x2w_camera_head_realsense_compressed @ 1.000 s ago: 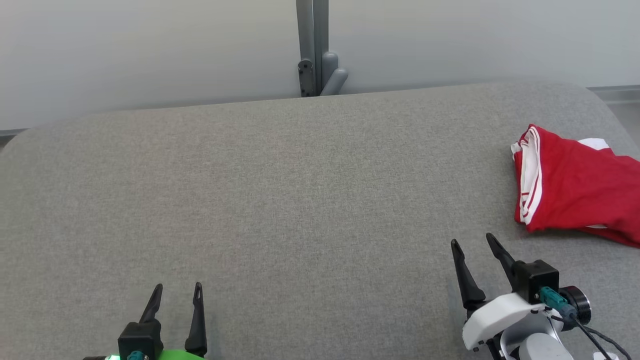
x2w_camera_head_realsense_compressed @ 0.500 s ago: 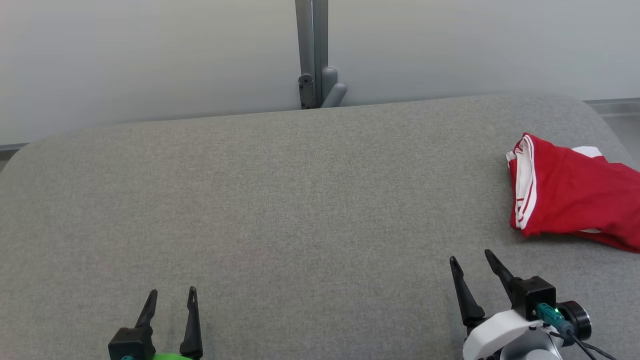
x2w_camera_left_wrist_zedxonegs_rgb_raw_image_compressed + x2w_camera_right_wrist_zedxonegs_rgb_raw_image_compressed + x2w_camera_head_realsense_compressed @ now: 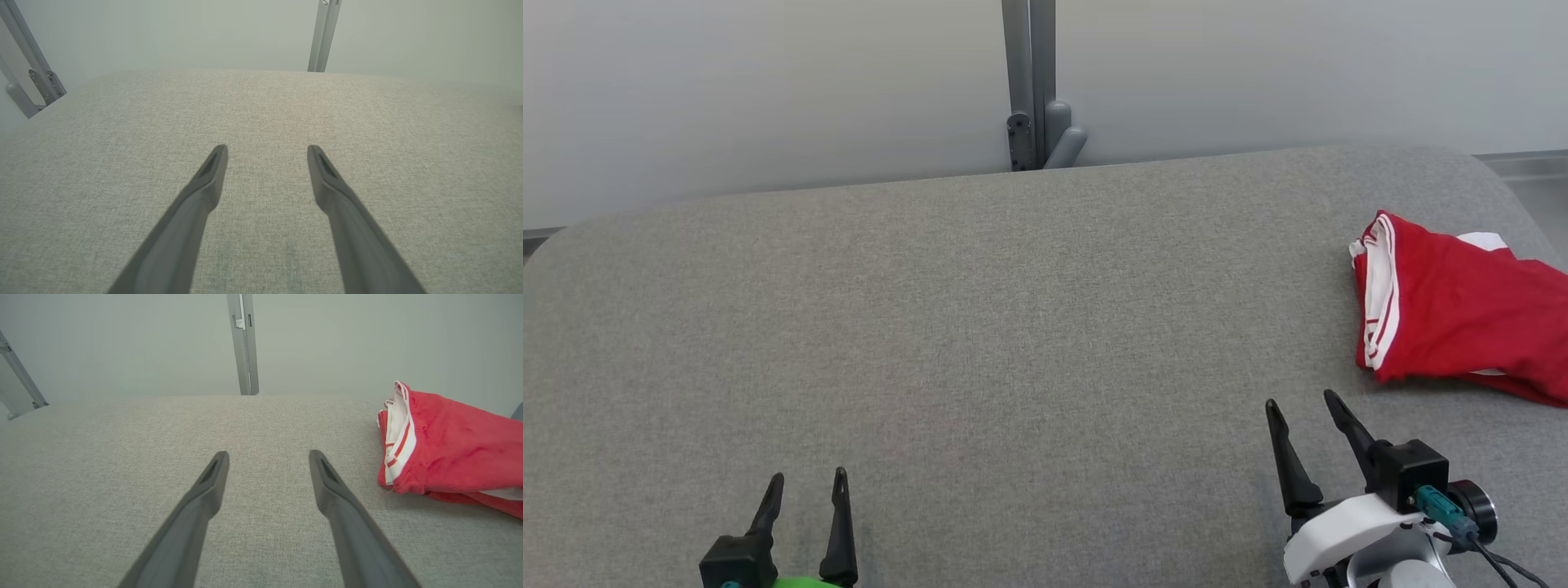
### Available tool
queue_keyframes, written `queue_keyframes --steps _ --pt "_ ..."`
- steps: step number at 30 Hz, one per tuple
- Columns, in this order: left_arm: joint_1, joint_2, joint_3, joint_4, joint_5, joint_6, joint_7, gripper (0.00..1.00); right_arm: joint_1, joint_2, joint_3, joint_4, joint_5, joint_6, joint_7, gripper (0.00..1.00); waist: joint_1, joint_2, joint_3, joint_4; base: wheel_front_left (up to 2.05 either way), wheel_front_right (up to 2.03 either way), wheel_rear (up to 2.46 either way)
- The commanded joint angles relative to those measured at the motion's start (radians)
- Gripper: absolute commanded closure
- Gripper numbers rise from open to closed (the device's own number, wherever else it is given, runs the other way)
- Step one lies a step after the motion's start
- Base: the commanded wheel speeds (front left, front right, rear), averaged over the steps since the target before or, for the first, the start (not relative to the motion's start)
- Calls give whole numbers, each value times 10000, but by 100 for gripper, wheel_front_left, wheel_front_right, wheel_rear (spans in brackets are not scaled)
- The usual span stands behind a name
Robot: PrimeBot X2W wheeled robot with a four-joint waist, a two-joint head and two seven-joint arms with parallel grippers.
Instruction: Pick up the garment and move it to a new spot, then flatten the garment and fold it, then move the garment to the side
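I can't read any text, label, brand, number or sign anywhere in these views from my end.

Table [image 3: 980, 310] – matt woven cloth; garment [image 3: 1462, 318] – soft red knit.

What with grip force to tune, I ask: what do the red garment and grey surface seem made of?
Garment: soft matte red knit, probably jersey or sports fabric, with white striped trim; it slumps in folds. Surface: grey woven upholstery cloth, matte, with a fine heathered weave; rounded edges suggest padding.
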Motion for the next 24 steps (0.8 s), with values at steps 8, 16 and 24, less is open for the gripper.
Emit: queue_keyframes --steps 8,16,24 --pt "-41 21 -70 42 -52 25 3 0 -23 -29 -19 -185 98 -9 -22 0 0 88 24 -10 0 0 0" --pt "-67 23 -74 60 -44 6 3 0 -75 -35 48 -59 94 -9 -22 0 0 88 67 -267 0 0 0" --pt "-99 29 -139 103 -198 -102 3 0 -95 -29 125 45 125 -9 -23 0 0 88 103 -294 0 0 0"
